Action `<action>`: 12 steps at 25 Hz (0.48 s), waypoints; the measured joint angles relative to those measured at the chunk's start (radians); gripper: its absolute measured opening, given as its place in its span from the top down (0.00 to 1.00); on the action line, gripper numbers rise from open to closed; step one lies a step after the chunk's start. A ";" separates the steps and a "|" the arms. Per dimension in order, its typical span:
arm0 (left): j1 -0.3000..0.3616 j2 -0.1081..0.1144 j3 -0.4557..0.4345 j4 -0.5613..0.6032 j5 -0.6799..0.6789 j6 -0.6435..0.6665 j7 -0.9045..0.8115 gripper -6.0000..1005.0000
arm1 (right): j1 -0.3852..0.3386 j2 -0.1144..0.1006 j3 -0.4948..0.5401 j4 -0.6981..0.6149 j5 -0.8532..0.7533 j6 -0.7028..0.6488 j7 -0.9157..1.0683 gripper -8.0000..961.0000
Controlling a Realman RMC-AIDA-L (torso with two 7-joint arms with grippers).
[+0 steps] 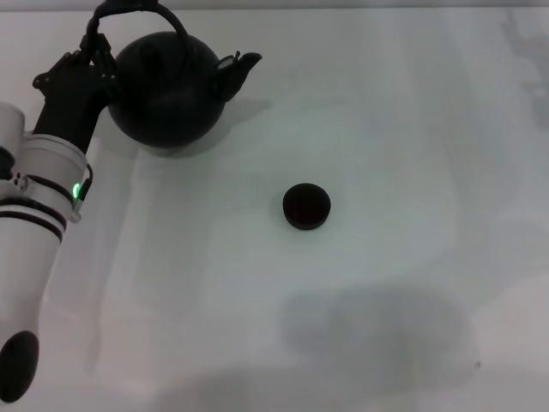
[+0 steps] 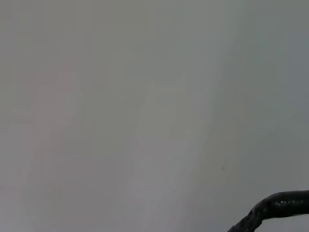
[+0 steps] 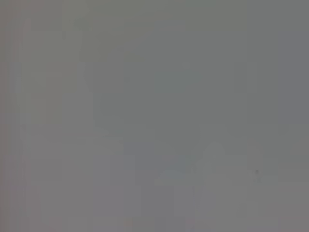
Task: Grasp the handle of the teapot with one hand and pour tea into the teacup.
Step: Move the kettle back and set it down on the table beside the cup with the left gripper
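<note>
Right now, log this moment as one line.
left pincer: at teapot handle | teapot: on table | teacup: apart, untouched | right arm: unseen

Plain white desk (image 1: 412, 129) filling the whole view, softly lit from above, faint grey shadows near the front edge.

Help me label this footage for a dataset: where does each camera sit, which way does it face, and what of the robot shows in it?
Head view: on the robot's head, looking forward and down at the table with the teapot and teacup; the left arm shows, its left tool at the handle.
Left wrist view: on the left wrist, facing bare surface; none of the robot shows.
Right wrist view: on the right wrist, facing plain grey; none of the robot shows.
Shared: head and left wrist views both show the handle.
</note>
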 joint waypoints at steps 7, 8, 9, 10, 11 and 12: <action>-0.006 0.001 0.000 0.015 0.004 -0.026 -0.004 0.90 | -0.001 0.000 0.003 0.000 0.000 0.000 -0.001 0.12; -0.006 0.001 0.000 0.016 0.007 -0.027 -0.004 0.90 | -0.001 0.000 0.003 0.000 0.000 0.000 -0.001 0.12; -0.006 0.001 0.000 0.016 0.015 -0.029 -0.004 0.90 | -0.001 0.000 0.003 0.000 0.000 0.000 -0.001 0.12; -0.006 0.001 0.000 0.017 0.020 -0.034 -0.003 0.90 | -0.002 0.000 0.003 0.000 0.000 0.000 -0.001 0.12; -0.008 0.001 0.000 0.018 0.024 -0.039 -0.002 0.90 | -0.002 0.000 0.003 0.000 0.000 0.000 -0.001 0.12; -0.010 0.001 0.000 0.019 0.027 -0.048 -0.002 0.90 | -0.002 0.000 0.003 0.000 0.000 0.000 -0.001 0.12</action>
